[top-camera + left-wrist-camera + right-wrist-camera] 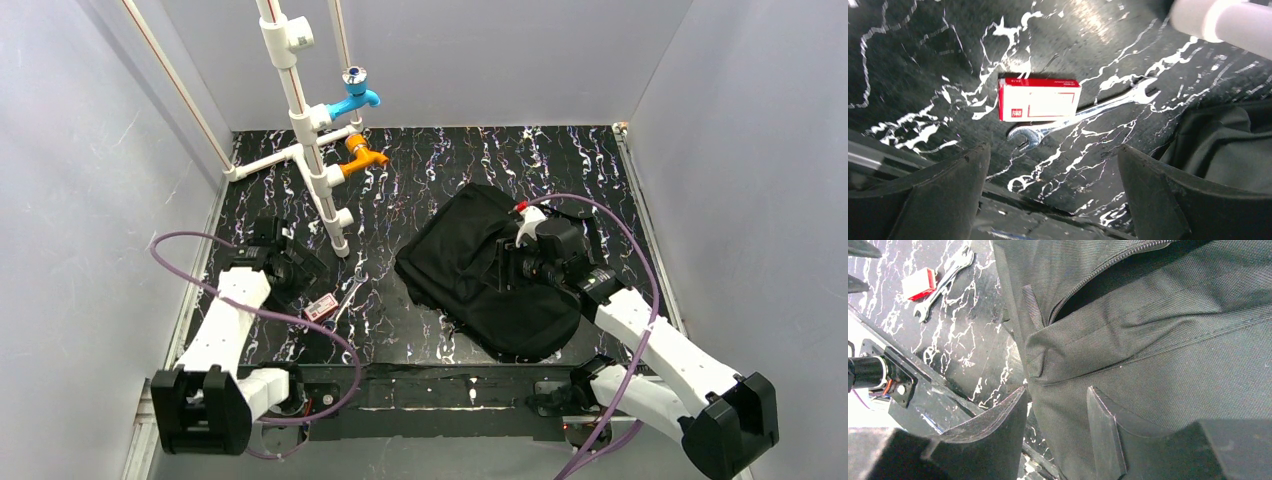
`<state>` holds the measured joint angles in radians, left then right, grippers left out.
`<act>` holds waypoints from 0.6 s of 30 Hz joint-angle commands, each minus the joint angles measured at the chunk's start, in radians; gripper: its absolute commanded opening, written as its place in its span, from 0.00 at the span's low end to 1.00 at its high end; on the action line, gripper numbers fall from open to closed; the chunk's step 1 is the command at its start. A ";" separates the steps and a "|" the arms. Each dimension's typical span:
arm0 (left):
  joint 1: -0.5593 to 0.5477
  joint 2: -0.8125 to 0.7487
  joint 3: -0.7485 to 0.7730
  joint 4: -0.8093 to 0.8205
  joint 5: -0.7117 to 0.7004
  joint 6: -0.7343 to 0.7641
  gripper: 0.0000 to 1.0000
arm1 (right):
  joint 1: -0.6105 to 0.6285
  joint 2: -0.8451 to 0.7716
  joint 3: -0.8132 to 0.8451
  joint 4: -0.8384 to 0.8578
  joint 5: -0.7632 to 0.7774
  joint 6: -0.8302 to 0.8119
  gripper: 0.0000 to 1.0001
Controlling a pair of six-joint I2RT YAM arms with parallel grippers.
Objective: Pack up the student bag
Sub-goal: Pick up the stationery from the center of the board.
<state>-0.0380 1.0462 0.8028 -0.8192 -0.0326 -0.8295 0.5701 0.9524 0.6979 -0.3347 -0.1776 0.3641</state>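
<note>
Now, start close to you. Your left tool (1053, 195) hangs over the black marbled tabletop (923, 60) with its two fingers (948, 190) spread wide and nothing between them. Just past the fingers lie a small red and white box (1039, 99) and a shiny spanner (1083, 114). The spanner touches the box along its near edge, and one end pokes out beside the box.

These two look like the next things to pack. Pick one at a time. The box looks easier, so I would take it first. Come straight down with one finger on each long side. Keep clear of the spanner so you do not drag it along. The spanner lies flat and thin, so it may slip. Grab it across its thin middle.

Your right tool (1058, 415) is over the student bag (480, 270). Its fingers stand partly apart. From the right wrist view they seem to hold nothing, but I cannot tell if one fingertip touches the cloth. The bag lies flat on the right half of the tabletop, well apart from the box. Its zipper (1108, 265) is open a bit, and you can see a dark gap under it.

That gap looks small. Use the right tool to lift the top flap and hold the mouth wide. Then bring the box across and drop it in.

Far back stand white pipes (300, 130) with a blue tap (355, 95) and an orange tap (362, 155). Keep your left arm away from them.
</note>
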 commanded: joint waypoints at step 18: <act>0.018 0.177 -0.134 0.213 -0.007 0.088 0.98 | 0.004 -0.047 0.018 0.042 -0.012 0.002 0.55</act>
<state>-0.0254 1.2022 0.6807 -0.6559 -0.0261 -0.7856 0.5701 0.9218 0.6979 -0.3374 -0.1795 0.3645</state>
